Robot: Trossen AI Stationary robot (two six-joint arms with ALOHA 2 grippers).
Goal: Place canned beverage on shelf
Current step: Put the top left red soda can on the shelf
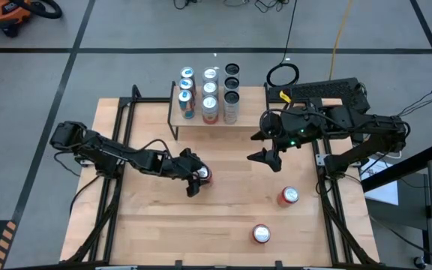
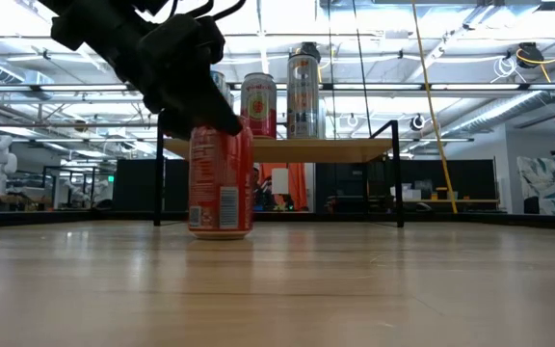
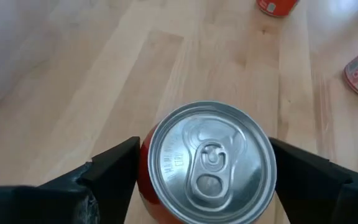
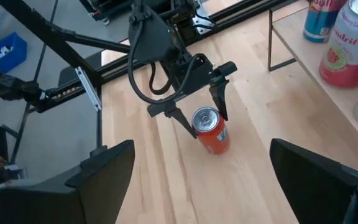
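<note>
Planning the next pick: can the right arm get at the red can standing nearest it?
Probably yes. The right gripper hangs open above bare table, and nothing stands between it and that can; the left gripper is busy elsewhere.

Red-orange can (image 4: 211,131) with silver top and white label panel, between the black fingers of the left gripper (image 1: 198,180). Two more red cans (image 1: 288,196) (image 1: 261,234), silver-topped, farther from the shelf (image 1: 201,120) than that one. Shelf top light wood, legs black. On the shelf: blue-and-red cans (image 1: 187,78), pale cans with a red-pink mark (image 1: 210,105), silver-grey cans with dark tops (image 1: 232,71). Tabletop (image 1: 156,225) pale wood grain. Right gripper (image 1: 270,146) black.
</note>
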